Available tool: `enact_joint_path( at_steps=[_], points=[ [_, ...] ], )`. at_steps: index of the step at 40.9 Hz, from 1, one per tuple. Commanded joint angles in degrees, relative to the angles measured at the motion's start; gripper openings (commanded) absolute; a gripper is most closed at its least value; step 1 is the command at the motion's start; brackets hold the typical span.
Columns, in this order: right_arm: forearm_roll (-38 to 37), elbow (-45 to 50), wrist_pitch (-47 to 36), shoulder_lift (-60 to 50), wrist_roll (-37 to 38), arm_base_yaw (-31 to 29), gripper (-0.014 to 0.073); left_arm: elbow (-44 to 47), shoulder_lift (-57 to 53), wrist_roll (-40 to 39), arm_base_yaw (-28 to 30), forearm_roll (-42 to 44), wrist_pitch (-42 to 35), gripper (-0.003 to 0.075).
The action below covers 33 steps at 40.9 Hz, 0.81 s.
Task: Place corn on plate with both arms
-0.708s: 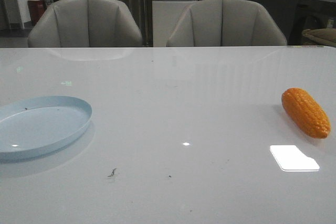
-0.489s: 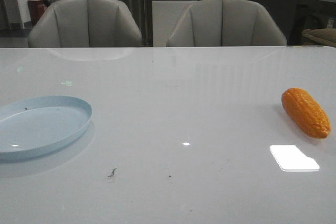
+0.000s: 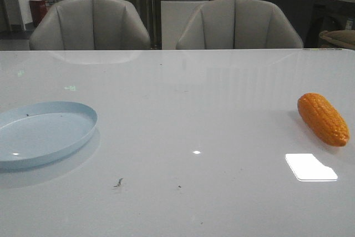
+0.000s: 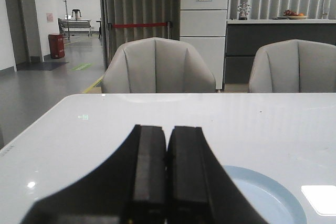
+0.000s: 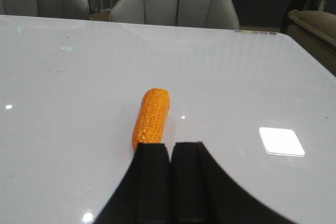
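The orange corn (image 3: 323, 119) lies on the white table at the right; it also shows in the right wrist view (image 5: 151, 117), just beyond my right gripper (image 5: 170, 146), which is shut and empty with the cob's near end behind one fingertip. The pale blue plate (image 3: 41, 131) sits at the table's left edge; part of its rim shows in the left wrist view (image 4: 273, 195) beside my left gripper (image 4: 167, 129), which is shut and empty. Neither gripper appears in the front view.
Two grey chairs (image 3: 91, 23) (image 3: 238, 23) stand behind the table's far edge. A bright light reflection (image 3: 310, 166) lies on the table near the corn. Small dark specks (image 3: 118, 182) lie on the table front of centre.
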Motion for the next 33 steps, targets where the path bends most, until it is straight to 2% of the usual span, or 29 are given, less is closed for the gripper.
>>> enact_joint_path(
  at_steps=[1,4,6,8,17,21,28,33],
  points=[
    [-0.6,-1.0,-7.2,-1.3,-0.2,0.2,0.0036,-0.2,-0.4,-0.6,0.0,-0.4,-10.0,0.0090],
    [1.4,-1.1,-12.9,-1.3,1.2,0.3,0.0036,-2.0,-0.4,-0.7,0.0,-0.4,-14.0,0.0090],
    [4.3,-1.9,-18.0,-1.3,2.4,0.3,0.0036,-4.4,-0.3,-0.7,0.0,-0.4,-13.2,0.0090],
    [5.2,-4.5,-19.3,-1.3,2.4,0.3,0.0028,-7.6,0.5,-0.7,0.0,-0.4,-12.7,0.0090],
    [4.6,-22.0,-10.7,7.1,2.4,0.3,0.0029,-23.7,11.5,-0.7,0.0,4.2,-5.2,0.0090],
    [4.6,-27.6,-10.3,13.7,2.4,0.3,0.0029,-29.1,18.1,-0.7,0.0,4.1,-4.4,0.0090],
    [4.6,-30.0,-10.3,25.5,2.4,0.3,0.0029,-32.5,29.8,-0.7,0.0,3.4,-4.0,0.0090],
    [4.6,-30.0,-5.3,32.4,2.4,0.3,0.0029,-32.5,37.2,-0.7,0.0,3.2,1.7,0.0090]
  ],
)
